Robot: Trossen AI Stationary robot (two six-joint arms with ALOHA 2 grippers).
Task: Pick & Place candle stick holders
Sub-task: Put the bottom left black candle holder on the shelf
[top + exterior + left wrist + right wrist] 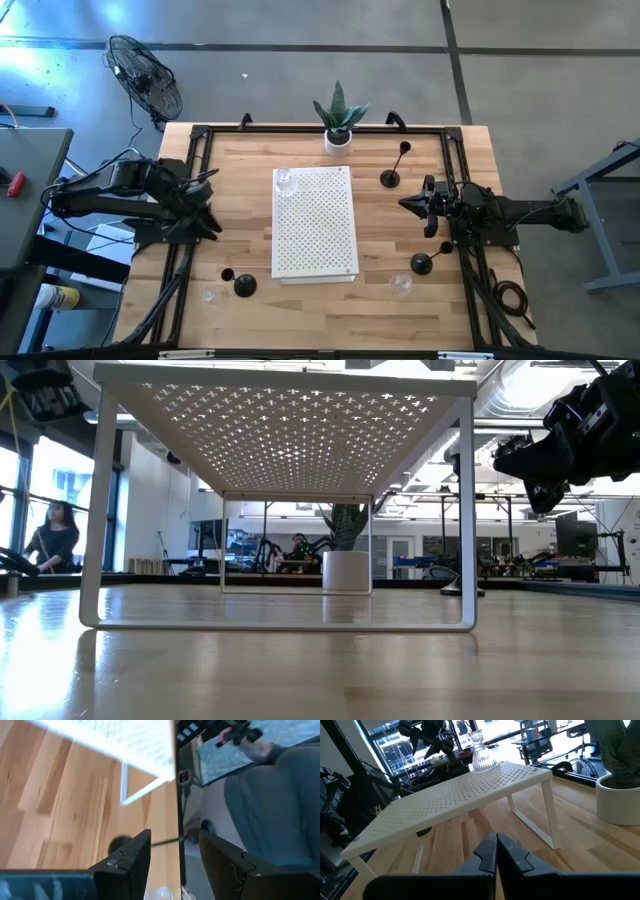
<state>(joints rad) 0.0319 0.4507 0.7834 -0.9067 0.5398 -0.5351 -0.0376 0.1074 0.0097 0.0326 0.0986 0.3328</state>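
The wooden table (320, 670) fills the foreground of the low view. At its centre stands the white perforated shelf (315, 222).

The left gripper (173, 834) hangs over the table's left side with its fingers apart and nothing between them. It faces the front edge. The right gripper (496, 842) waits at the right of the shelf, fingers pressed together and empty.

The potted plant (338, 140) stands at the far edge.

Holder positions:
- The tall black holder (390, 178) stands just ahead of the right gripper.
- A shorter black holder (422, 263) stands beside the right arm.
- One black holder stands at the front left.
- One clear glass holder (286, 182) stands on the shelf's far left corner.
- Two more glass holders (401, 285) rest on the table near the front edge.

Hazards, as judged:
- A grasp on a thin stem that lands off-centre probably tips the domed base.
- The front-left holder stands near the table edge, so a nudge may send it off.
- Glass just beside a black target risks a knock from the outer finger.
- Any jolt to the shelf may dislodge the corner glass.
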